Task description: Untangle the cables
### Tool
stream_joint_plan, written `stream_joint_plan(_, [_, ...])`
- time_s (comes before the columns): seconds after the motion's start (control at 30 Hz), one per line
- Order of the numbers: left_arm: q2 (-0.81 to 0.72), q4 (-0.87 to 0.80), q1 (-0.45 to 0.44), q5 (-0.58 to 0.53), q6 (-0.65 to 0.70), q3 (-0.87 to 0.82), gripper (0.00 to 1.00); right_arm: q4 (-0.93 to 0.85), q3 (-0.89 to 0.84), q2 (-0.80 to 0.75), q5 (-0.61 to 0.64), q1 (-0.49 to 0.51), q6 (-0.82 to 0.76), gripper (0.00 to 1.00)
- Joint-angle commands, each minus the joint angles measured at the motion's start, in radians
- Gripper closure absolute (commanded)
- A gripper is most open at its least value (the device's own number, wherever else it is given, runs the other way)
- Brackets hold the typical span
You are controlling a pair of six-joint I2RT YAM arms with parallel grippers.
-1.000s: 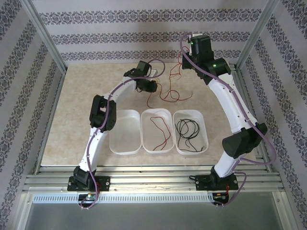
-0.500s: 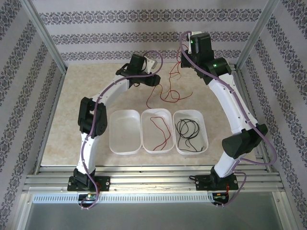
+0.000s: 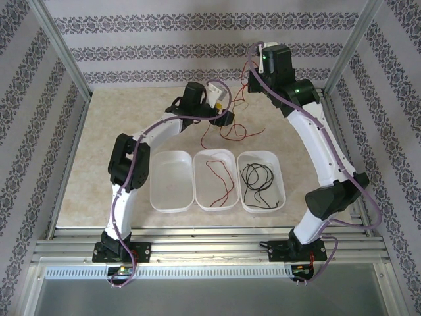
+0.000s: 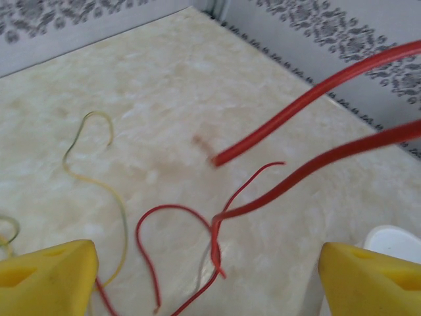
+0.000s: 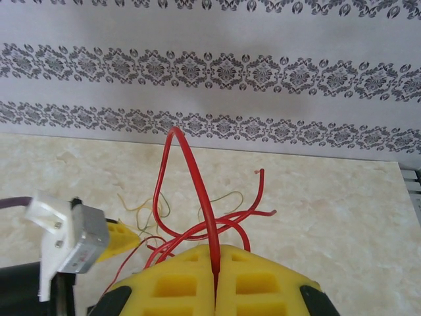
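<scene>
Since half a second ago, the left gripper (image 3: 222, 113) has risen and shifted a little to the right and now hangs just over the tangle. The right arm has barely shifted. In the left wrist view its yellow fingertips (image 4: 46, 280) stand wide apart, holding nothing.

The tangle (image 3: 230, 130) lies at the far middle of the table, beyond the trays. It is made of thin glossy red cables (image 4: 217, 224) crossing in open loops, with a finer pale yellow cable (image 4: 99, 181) curling flat to their left.

Of the three white rounded plastic trays, the left tray (image 3: 156, 191) is bare, the middle tray (image 3: 198, 191) holds one red strand (image 3: 220, 179), and the right tray (image 3: 280, 187) holds a coiled black cable (image 3: 258, 179).

The right gripper (image 5: 216, 275) has its ribbed yellow pads pressed together on a red cable, which arches up from them as a stiff loop. The tabletop is beige and marbled.
</scene>
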Motion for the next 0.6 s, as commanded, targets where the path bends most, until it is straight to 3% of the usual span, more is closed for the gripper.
stream_joint_plan(0.0, [0.021, 0.205, -0.032, 0.055, 0.020, -0.045, 0.12, -0.007, 0.034, -0.041, -0.007, 0.015, 0.028, 1.00])
stream_joint_plan(0.2, [0.045, 0.457, -0.038, -0.008, -0.069, -0.133, 0.13, -0.011, 0.044, -0.057, -0.021, 0.018, 0.039, 1.00])
stream_joint_plan(0.4, [0.110, 0.570, -0.039, -0.008, -0.172, -0.096, 0.27, -0.007, 0.033, -0.079, -0.037, 0.026, 0.051, 1.00])
stream_joint_plan(0.47, [0.129, 0.567, -0.040, -0.013, -0.191, -0.071, 0.41, -0.005, 0.030, -0.085, -0.034, 0.027, 0.052, 1.00])
stream_joint_plan(0.57, [0.128, 0.562, -0.040, -0.041, -0.205, -0.067, 0.76, -0.012, 0.030, -0.095, 0.000, 0.027, 0.036, 1.00])
